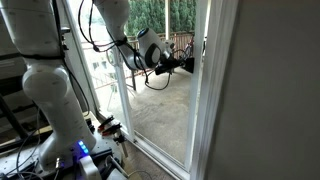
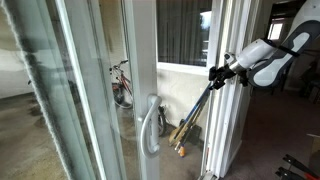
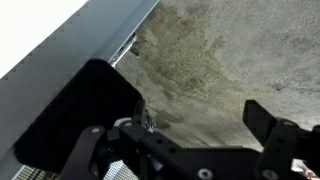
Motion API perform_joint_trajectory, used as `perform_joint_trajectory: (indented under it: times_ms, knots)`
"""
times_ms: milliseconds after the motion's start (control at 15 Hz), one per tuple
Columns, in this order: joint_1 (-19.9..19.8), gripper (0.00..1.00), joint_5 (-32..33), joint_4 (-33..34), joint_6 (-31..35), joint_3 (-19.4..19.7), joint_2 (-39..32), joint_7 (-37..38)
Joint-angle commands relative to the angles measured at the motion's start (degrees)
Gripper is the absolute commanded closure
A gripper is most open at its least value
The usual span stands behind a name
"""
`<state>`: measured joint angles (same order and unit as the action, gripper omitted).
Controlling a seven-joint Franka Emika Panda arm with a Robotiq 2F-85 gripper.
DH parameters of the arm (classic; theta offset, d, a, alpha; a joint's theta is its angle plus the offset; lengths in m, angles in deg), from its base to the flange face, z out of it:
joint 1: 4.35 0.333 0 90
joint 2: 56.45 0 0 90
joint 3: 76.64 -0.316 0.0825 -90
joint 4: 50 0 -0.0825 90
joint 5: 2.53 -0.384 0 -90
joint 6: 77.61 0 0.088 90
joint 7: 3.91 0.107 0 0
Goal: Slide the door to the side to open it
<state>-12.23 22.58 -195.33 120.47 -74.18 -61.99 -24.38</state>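
The door is a tall clear glass panel [image 1: 165, 115] in a slim white frame, and its vertical stile [image 1: 203, 100] stands at the right of the glass. The stile also shows in an exterior view [image 2: 214, 130]. My gripper [image 1: 188, 64] is stretched out at mid height with its fingertips right at that stile, seen from the opposite side in an exterior view [image 2: 213, 72]. In the wrist view the gripper [image 3: 190, 102] is open and empty. Concrete floor shows between the fingers, and the white frame [image 3: 70, 45] runs along the upper left.
A curved white door handle [image 2: 150, 125] sits on another white stile. Brooms [image 2: 188, 128] lean beside the frame, with a bicycle [image 2: 122, 85] behind the glass. A railing stands outside. The robot base and cables [image 1: 80, 150] are on a raised stand, and a grey wall [image 1: 270, 100] is next to the door.
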Motion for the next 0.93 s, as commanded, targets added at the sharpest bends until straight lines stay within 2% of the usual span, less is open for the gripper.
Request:
perform_joint_trajectory:
  times_ms: [0,333,400,600,867]
  knots:
    - [-2.2,0.00,2.1,-0.7,0.0,-0.5,0.8,1.1]
    - [-3.0,0.00,4.4,-4.7,-0.9,0.2,0.2,0.7]
    - [-3.0,0.00,3.5,-5.3,0.7,1.1,0.0,-0.3]
    - [-5.6,0.00,7.0,-5.1,-0.3,-1.6,2.0,3.3]
    - [-6.5,0.00,8.2,-4.3,-0.2,-2.6,3.8,6.0]
